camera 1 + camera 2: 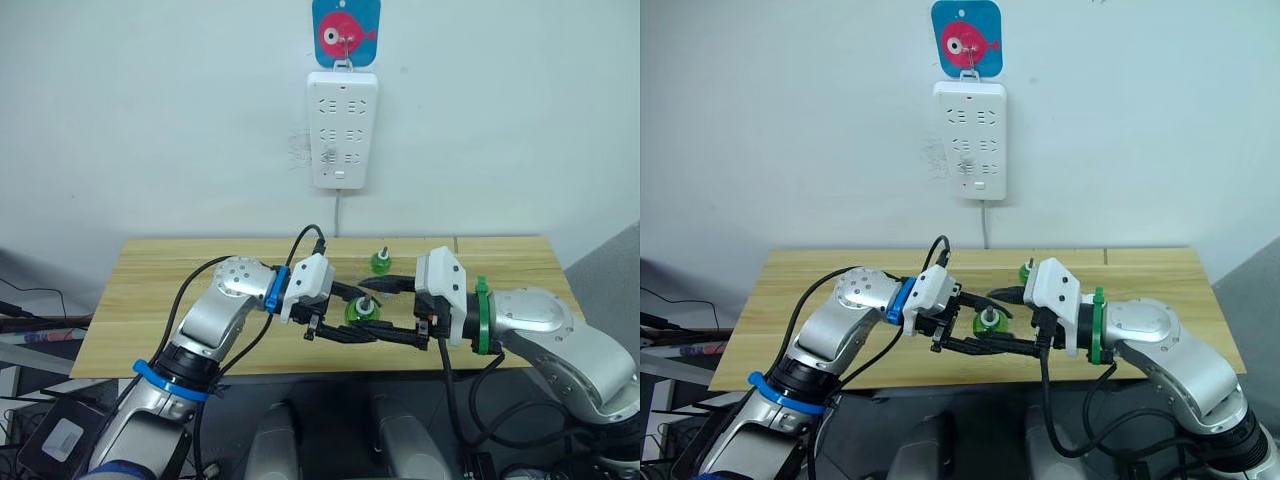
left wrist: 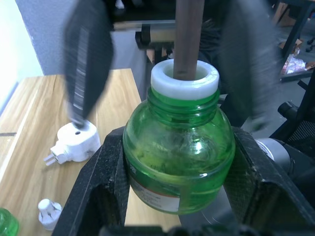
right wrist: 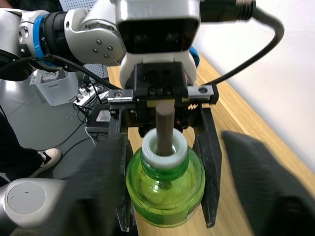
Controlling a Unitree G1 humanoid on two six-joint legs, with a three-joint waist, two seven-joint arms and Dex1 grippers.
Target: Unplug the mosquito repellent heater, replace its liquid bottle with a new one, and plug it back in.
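My left gripper is shut on a translucent green bottle with a white collar and a bare brown wick, held above the table's front edge. My right gripper faces it, open, with one finger on each side of that bottle and apart from it. A second green bottle stands upright on the table behind them; I cannot tell which one is the new one. The white mosquito repellent heater lies unplugged on the wood, prongs sideways. A small white cap lies loose near it.
A white power strip hangs on the wall above the wooden table, under a blue tag with a pink fish. Its cord drops to the table's back edge. Bare wood stretches to the left and right of the arms.
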